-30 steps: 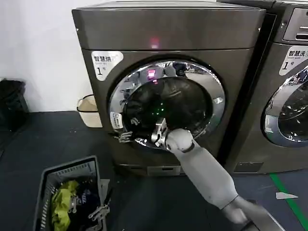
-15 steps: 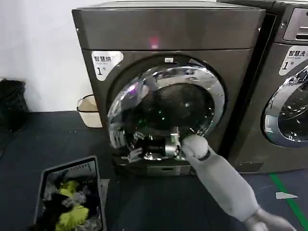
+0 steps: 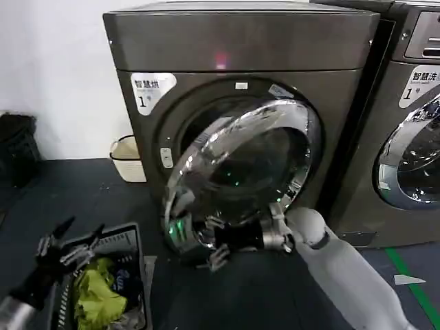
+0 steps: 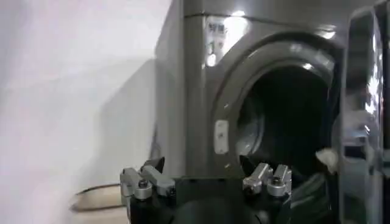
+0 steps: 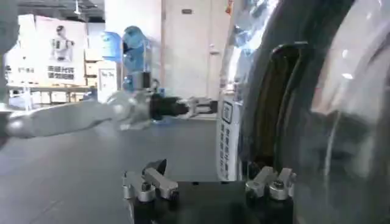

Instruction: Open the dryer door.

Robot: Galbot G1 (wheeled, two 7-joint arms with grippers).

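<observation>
The right claw point(image 3: 206, 242) sits at the lower edge of the large round porthole door with its wide chrome ring and dark tinted glass point(image 3: 244, 175), at about seven o'clock on the ring. In the head view its fingers look spread, one above the rim and one below, but whether they pinch the rim cannot be told. The right wrist view adds what the head view lacks: two finger pads point(image 5: 149, 182) standing apart with nothing between them, and the door's dark inner rim point(image 5: 274, 109) edge-on just beside them.

The door stands swung partly out from the big boxy bronze-grey dryer point(image 3: 240, 48), hinged at its three o'clock side, with the dark drum opening point(image 3: 206, 113) uncovered at ten o'clock. The left wrist view looks straight into that opening point(image 4: 292, 122).

The left claw point(image 3: 65, 247) hovers spread at eight o'clock in the head view, over a grey basket point(image 3: 130, 240) of clothes on the floor, well apart from the dryer.

Counted: two claws, two machines, two chrome-ringed doors, the second on the neighbouring grey machine point(image 3: 412, 158), two baskets, one grey and one cream, one white label marked 1 point(image 3: 151, 89) on the dryer.
</observation>
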